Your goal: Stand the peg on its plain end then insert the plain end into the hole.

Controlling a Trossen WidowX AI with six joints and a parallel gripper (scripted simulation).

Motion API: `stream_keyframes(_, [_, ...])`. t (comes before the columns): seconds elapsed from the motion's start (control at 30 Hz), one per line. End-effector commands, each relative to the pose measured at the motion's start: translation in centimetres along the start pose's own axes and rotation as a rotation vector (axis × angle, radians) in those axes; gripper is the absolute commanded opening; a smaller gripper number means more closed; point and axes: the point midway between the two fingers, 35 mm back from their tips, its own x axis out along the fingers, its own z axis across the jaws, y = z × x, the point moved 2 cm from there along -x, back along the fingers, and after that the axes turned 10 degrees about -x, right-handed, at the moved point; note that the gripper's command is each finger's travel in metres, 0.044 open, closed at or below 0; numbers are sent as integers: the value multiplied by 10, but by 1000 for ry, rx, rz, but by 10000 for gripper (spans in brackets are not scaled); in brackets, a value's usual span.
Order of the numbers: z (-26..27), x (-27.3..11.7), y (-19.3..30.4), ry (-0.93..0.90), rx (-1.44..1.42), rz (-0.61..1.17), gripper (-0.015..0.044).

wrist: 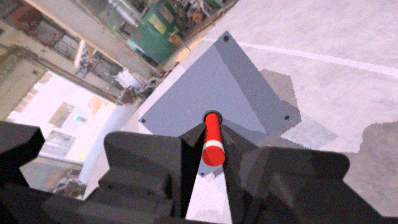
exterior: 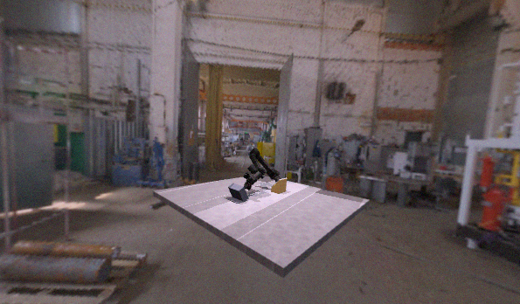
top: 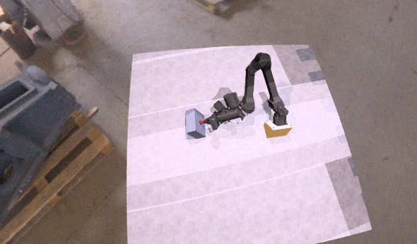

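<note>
Plainly, the black metal end effector point(top: 207, 121) point(wrist: 212, 128) has its fingers closed on a slim red cylindrical peg with a white band point(top: 201, 122) point(wrist: 213, 140), gripping it between the banded end and the panel. The peg's plain end is at the round dark-rimmed hole point(wrist: 212, 116) in the blue-grey sloped panel point(top: 195, 123) point(exterior: 238, 192) point(wrist: 185, 95), and the wrist view shows the tip meeting the opening (how deep it sits, I cannot tell). The white band lies near the other end, which points back toward the wrist camera, and the peg is tilted rather than upright.

The panel stands on the pale, patchy grey-and-white counter point(top: 160, 196) point(exterior: 278, 245) point(wrist: 320, 30), toward the left in the top view. Small dark round spots mark its corners. To its right, the black jointed arm point(top: 249, 87) point(exterior: 262, 163) folds up into a high bend and runs down to an orange-yellow wedge-shaped block with a white top point(top: 279, 132) point(exterior: 279, 186), well apart from the panel. Patches of shadow (some with blocky edges) fall on the counter around the panel and beneath the arm.
</note>
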Motion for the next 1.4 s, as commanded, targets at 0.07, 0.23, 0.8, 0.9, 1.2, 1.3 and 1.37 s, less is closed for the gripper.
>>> stream_keyframes(0.07, [1,4,1,-6,-5,1,0])
stream_keyframes(0.23, [2,6,1,-6,-5,1,0])
stream_keyframes(0.8, [0,5,0,0,0,0,131])
stream_keyframes(0.9, [0,5,0,0,0,0,210])
stream_keyframes(1.2, [1,3,-1,0,0,1,440])
stream_keyframes(1.3, [1,-1,-1,-1,0,1,440])
stream_keyframes(1.37, [2,-3,-2,-1,-1,1,440])
